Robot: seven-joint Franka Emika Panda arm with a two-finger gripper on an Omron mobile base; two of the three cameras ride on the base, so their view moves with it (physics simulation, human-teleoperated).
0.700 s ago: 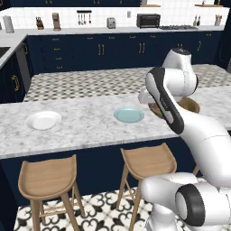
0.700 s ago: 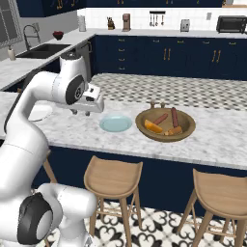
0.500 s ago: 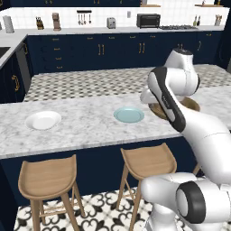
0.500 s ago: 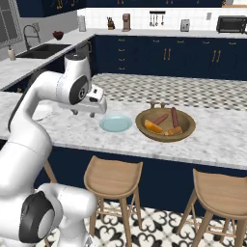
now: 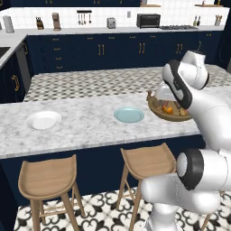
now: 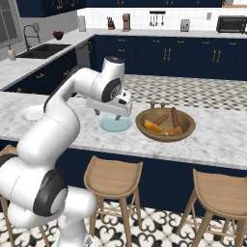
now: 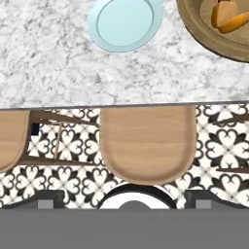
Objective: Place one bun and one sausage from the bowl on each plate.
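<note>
As the arm swings over from the teal plate [image 6: 116,124] toward the wooden bowl [image 6: 165,125], the gripper [image 6: 112,113], jaws wide and empty, now hangs nearer it. Orange pieces and sausages lie in the bowl; the white plate [image 5: 43,120], farther off, is bare.

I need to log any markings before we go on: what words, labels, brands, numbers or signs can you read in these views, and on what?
None can be read.
The teal plate, white plate and wooden bowl are plain, with no marks.
The toaster oven and the other counter appliances at the back wall are too small to show any text.
</note>
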